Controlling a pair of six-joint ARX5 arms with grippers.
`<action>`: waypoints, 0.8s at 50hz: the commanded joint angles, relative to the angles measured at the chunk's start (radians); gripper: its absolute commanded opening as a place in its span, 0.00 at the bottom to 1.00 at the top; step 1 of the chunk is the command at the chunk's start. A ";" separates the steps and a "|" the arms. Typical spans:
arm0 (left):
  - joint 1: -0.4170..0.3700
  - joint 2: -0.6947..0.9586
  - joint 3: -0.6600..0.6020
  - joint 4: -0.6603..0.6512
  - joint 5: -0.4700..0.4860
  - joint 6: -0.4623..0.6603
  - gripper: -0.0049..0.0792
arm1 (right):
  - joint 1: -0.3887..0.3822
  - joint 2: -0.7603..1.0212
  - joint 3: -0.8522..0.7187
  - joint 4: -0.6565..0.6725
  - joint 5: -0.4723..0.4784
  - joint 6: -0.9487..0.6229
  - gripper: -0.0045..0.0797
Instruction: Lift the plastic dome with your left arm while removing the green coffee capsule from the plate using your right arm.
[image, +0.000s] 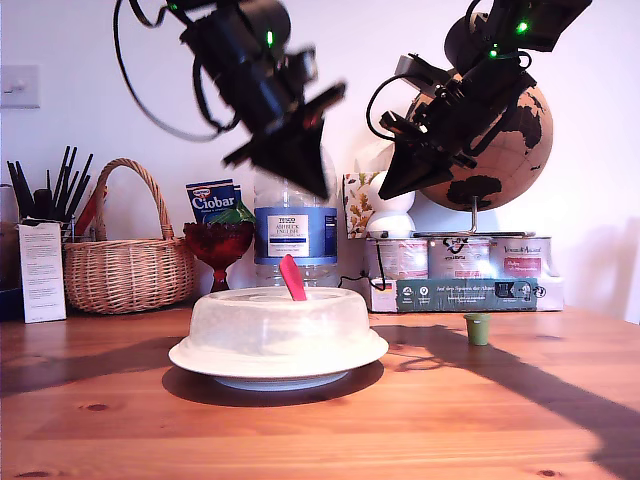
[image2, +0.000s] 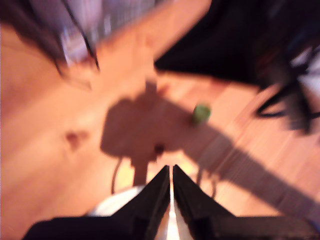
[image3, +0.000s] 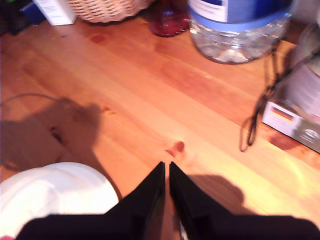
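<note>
from the exterior view's left: a wicker basket (image: 125, 262) stands at the back of the wooden table (image: 500, 420), then a red glass (image: 217, 246) and a big water bottle (image: 296, 228) behind the middle.

in front of the bottle the white plate (image: 285, 379) lies on the table with the frosted plastic dome (image: 272, 322) sitting flat on it, the flared rim down all round. its red tab (image: 292, 278) stands tilted on top.

above the dome, well clear of it, hangs my first gripper (image: 320, 188), blurred, its point aimed down toward the exterior view's right. in the first wrist view its 2 fingers (image2: 159, 190) are clenched to a thin slit with nothing between them.

next comes my second gripper (image: 384, 194), high in front of the globe (image: 515, 140), its point aimed down toward the exterior view's left. in the second wrist view its 2 fingers (image3: 181, 192) are likewise clenched and empty over bare table, with the dome's edge off to one side.

the green capsule (image: 477, 328) stands on the table toward the exterior view's right, well apart from the plate and outside the dome, in front of a row of boxes (image: 470, 292). neither gripper touches it. the first wrist view shows it as a small green blur (image2: 202, 113) ahead of the fingertips.
</note>
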 joint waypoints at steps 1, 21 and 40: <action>0.032 -0.018 -0.005 0.012 0.011 0.007 0.04 | 0.005 -0.075 0.009 0.013 0.023 0.011 0.04; 0.089 -0.094 -0.010 0.031 0.039 0.053 0.04 | 0.018 -0.235 -0.099 0.049 0.109 0.030 0.04; 0.094 -0.269 -0.125 0.099 0.059 0.084 0.04 | 0.024 -0.561 -0.476 0.222 0.160 0.055 0.04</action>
